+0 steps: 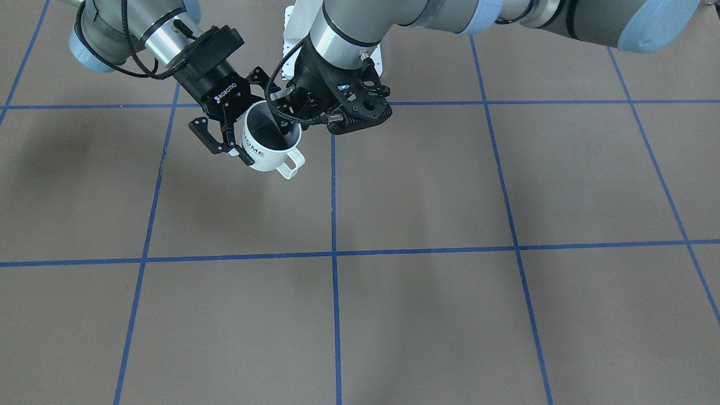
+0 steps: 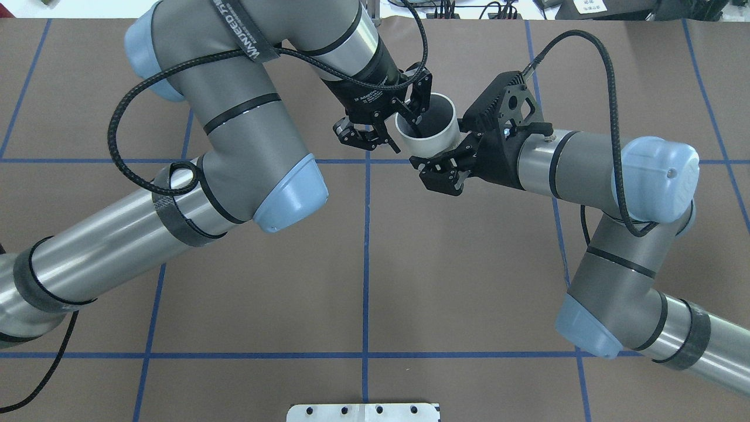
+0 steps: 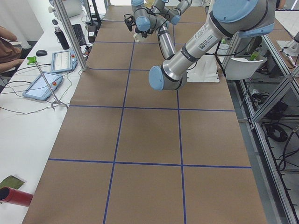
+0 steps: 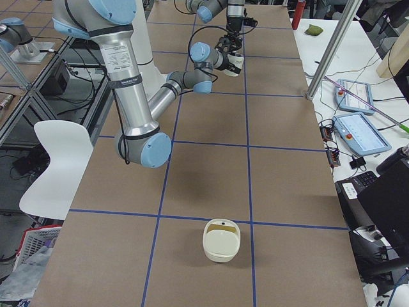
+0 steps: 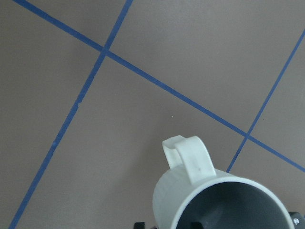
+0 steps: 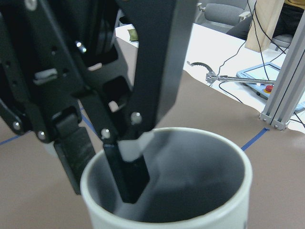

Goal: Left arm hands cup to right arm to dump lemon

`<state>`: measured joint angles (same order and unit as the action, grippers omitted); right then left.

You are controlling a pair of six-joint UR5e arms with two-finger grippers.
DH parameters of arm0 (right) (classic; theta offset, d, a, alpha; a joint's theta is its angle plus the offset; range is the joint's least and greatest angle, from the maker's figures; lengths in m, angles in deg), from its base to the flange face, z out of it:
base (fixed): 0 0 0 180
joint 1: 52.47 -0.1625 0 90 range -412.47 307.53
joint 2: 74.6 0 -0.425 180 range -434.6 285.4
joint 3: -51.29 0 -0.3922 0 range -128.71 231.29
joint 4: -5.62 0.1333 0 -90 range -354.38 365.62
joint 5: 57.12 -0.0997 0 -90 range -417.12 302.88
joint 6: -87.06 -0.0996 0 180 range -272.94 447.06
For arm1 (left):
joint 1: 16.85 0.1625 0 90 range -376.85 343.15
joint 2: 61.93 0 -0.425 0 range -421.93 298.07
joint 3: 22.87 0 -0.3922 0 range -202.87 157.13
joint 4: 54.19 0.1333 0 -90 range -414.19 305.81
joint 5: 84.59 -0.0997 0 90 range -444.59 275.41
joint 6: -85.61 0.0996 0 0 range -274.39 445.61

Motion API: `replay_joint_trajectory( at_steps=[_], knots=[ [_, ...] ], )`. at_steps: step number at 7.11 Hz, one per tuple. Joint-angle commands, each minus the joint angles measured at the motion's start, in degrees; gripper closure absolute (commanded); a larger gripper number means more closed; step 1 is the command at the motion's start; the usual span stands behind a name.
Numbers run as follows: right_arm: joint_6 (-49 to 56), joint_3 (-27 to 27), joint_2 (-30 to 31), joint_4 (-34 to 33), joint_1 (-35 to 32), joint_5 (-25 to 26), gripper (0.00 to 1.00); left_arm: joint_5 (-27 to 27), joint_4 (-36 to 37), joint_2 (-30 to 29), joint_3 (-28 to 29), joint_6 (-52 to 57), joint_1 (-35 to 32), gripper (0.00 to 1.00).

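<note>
At 12 o'clock from the centre of the worktop [image 1: 450,197] in the overhead view, the cup [image 2: 436,139] hangs upright between both arms. Its shadow on the paper below suggests it is lifted clear.

The left gripper [image 2: 404,130], at the cup's 9 o'clock, is closing on the wall, with one finger [image 6: 127,176] reaching down inside and its partner outside. That rim pinch leaves the outer wall to the other arm. The right gripper [image 1: 230,153] sits at the cup's 4 o'clock with its jaws apart and one finger at the lettered side. The cup lies between them. The handle [image 1: 292,163] points away from both grippers, out of their way.

No lemon shows, since finger and shade hide the cup's bottom.

I judge this to be the hand-over itself: the left gripper must clamp before the right lets go. Holding the cup upright keeps the lemon in until the pour, perhaps over the cream tub [image 4: 222,254].
</note>
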<state>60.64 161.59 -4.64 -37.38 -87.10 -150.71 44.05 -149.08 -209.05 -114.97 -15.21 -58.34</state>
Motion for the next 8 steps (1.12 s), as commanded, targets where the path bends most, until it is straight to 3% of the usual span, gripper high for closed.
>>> replay_joint_trajectory(
  at_steps=[1, 3, 4, 5, 6, 8],
  knots=[
    [-0.03, 0.01, 0.0, -0.07, 0.0, 0.07, 0.57, -0.15, -0.55, 0.0, 0.61, 0.01, 0.0, 0.66],
    [-0.03, -0.08, 0.09, -0.07, 0.0, 0.07, 0.52, -0.15, -0.65, -0.09, 0.61, 0.01, 0.0, 0.76],
    [-0.12, 0.01, 0.0, -0.07, 0.0, 0.07, 0.44, -0.15, -0.65, -0.09, 0.61, -0.07, 0.0, 0.89],
    [-0.29, -0.08, 0.0, -0.16, 0.0, 0.07, 0.31, -0.15, -0.65, -0.09, 0.61, -0.08, 0.0, 1.0],
    [-0.29, -0.08, 0.0, -0.16, 0.09, 0.07, 0.01, -0.06, -0.56, -0.09, 0.52, -0.08, 0.0, 1.0],
    [-0.38, -0.08, 0.09, -0.25, 0.0, 0.16, 0.01, -0.06, -0.56, 0.0, 0.52, -0.08, -0.09, 1.0]
  ],
)
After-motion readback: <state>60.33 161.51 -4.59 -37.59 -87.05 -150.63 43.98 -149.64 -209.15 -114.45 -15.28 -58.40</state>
